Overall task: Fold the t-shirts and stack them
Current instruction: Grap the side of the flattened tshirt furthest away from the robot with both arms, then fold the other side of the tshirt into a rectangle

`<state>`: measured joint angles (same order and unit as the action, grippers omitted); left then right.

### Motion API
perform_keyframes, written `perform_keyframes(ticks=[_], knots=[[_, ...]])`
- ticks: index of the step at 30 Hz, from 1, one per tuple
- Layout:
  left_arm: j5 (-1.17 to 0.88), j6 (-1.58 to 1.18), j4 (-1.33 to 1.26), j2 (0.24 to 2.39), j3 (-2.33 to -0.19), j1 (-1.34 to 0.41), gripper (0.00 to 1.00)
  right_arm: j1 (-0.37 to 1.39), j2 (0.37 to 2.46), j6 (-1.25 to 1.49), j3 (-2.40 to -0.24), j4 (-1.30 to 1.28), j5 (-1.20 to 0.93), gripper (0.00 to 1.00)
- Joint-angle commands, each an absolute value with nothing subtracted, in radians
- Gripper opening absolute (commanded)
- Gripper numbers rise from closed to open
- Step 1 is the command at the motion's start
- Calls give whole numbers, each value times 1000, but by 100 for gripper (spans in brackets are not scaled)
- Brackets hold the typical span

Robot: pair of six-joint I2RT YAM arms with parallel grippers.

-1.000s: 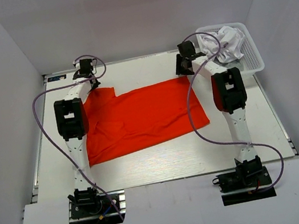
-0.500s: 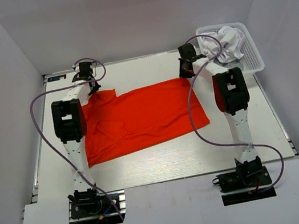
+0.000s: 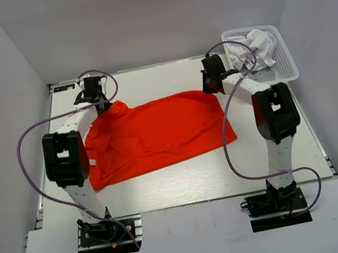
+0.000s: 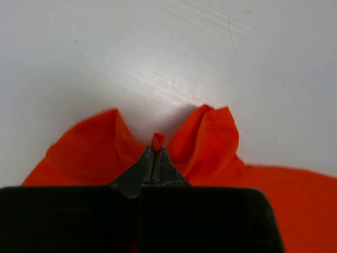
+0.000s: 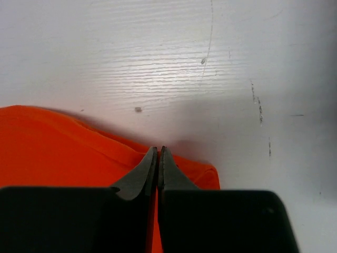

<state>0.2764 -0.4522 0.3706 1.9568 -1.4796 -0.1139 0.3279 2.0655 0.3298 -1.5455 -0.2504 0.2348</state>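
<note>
two thin bites, easy to lose

one orange-red t-shirt lies spread left of the basket, which holds the white and grey t-shirts. right gripper clamps the corner nearest the basket, left gripper the farthest; uneven pulling could slip either thin bite.

White wood-grain table: orange t-shirt spread across the middle, rumpled at the left end; white lattice basket at far right corner.
</note>
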Motion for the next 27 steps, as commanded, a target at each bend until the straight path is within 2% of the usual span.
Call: perform_keyframes(ticks=[1, 12, 17, 27], knots=[[296, -505, 356, 1759, -1330, -121, 0, 337, 1941, 318, -1438, -129, 259, 0], [219, -661, 314, 1283, -835, -130, 0, 342, 1695, 380, -1155, -54, 287, 0], [186, -722, 363, 1053, -698, -130, 0, 339, 1637, 390, -1101, -63, 302, 0], [202, -844, 606, 887, -580, -130, 0, 337, 1594, 399, -1045, -72, 285, 0]])
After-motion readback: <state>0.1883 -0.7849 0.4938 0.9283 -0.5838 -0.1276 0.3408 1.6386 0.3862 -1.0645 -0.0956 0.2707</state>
